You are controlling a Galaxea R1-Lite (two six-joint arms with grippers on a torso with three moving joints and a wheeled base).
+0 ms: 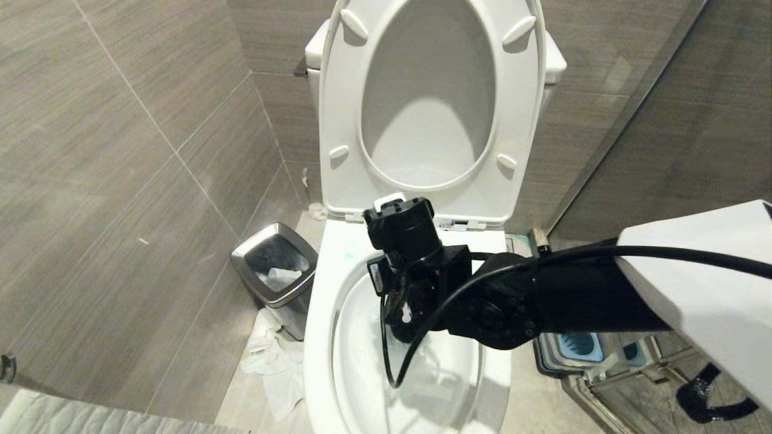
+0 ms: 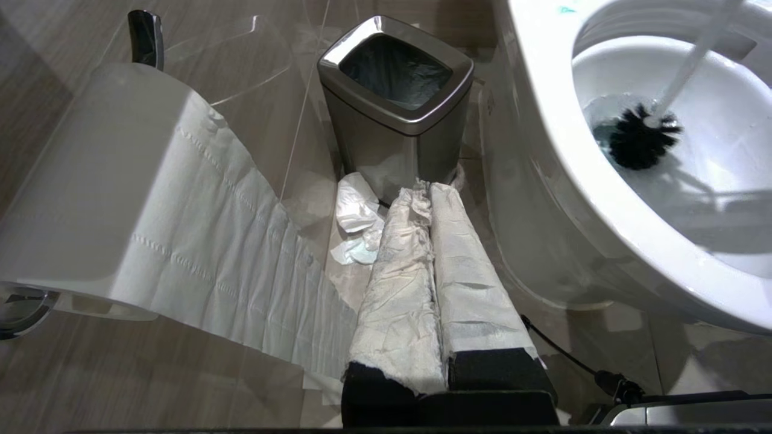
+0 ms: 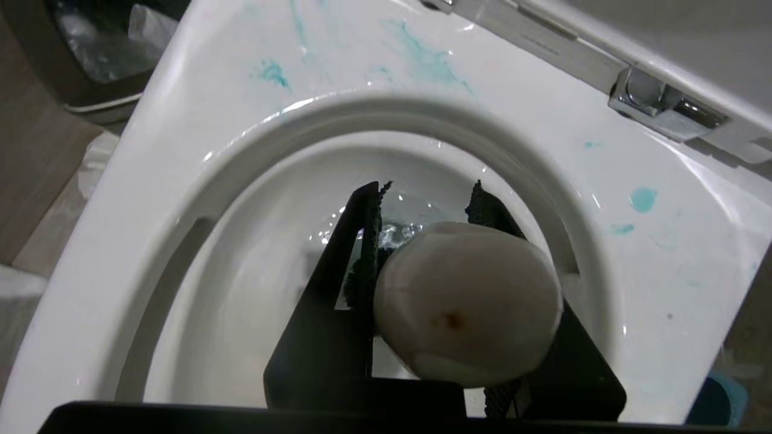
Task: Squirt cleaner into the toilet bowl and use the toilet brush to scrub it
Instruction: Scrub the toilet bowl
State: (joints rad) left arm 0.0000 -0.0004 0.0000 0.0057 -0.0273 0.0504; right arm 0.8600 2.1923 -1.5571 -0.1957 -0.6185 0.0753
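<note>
The white toilet bowl (image 1: 318, 313) stands with its seat and lid (image 1: 338, 108) raised. My right gripper (image 3: 428, 190) points down over the basin, shut on the toilet brush, whose rounded white handle end (image 3: 467, 304) fills the gap between the black fingers. In the left wrist view the brush's black bristle head (image 2: 639, 141) sits in the water at the basin's bottom, under its slanting white handle (image 2: 693, 60). Turquoise cleaner smears (image 3: 428, 60) mark the rim near the hinges. My left gripper (image 2: 425, 188), its fingers wrapped in white paper, hangs shut and idle low beside the toilet.
A chrome-rimmed black bin (image 1: 274, 271) stands left of the toilet, with crumpled tissue (image 1: 271, 361) on the floor beside it. A toilet-paper roll (image 2: 120, 199) hangs near the left arm. The blue-and-grey brush holder (image 1: 576, 349) sits right of the bowl. Tiled walls close in.
</note>
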